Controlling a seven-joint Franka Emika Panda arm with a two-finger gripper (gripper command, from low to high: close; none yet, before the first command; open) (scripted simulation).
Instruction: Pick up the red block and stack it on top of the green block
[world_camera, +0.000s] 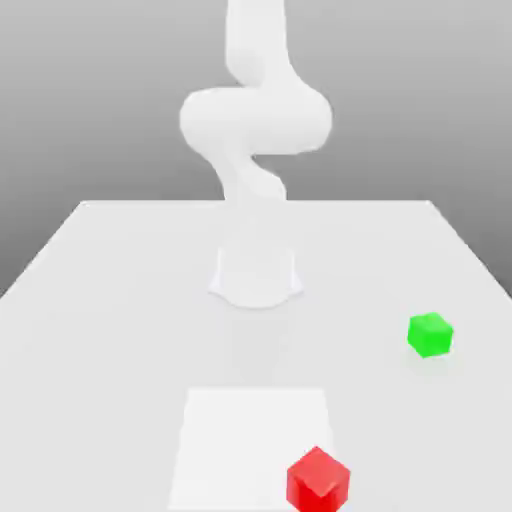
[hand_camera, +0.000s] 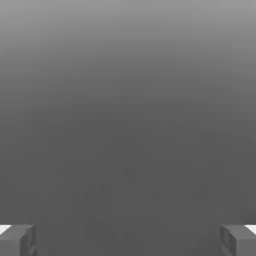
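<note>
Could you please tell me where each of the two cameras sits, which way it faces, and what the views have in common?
Exterior view: off the arm, raised, looking down the white table toward the arm and its base; the green block sits at the exterior view's right, the red block nearest the camera.
Hand view: on the hand, looking out past the open gripper at plain grey; two fingertips show, far apart.
Shared: only the robot itself, arm in one, fingertips in the other.
</note>
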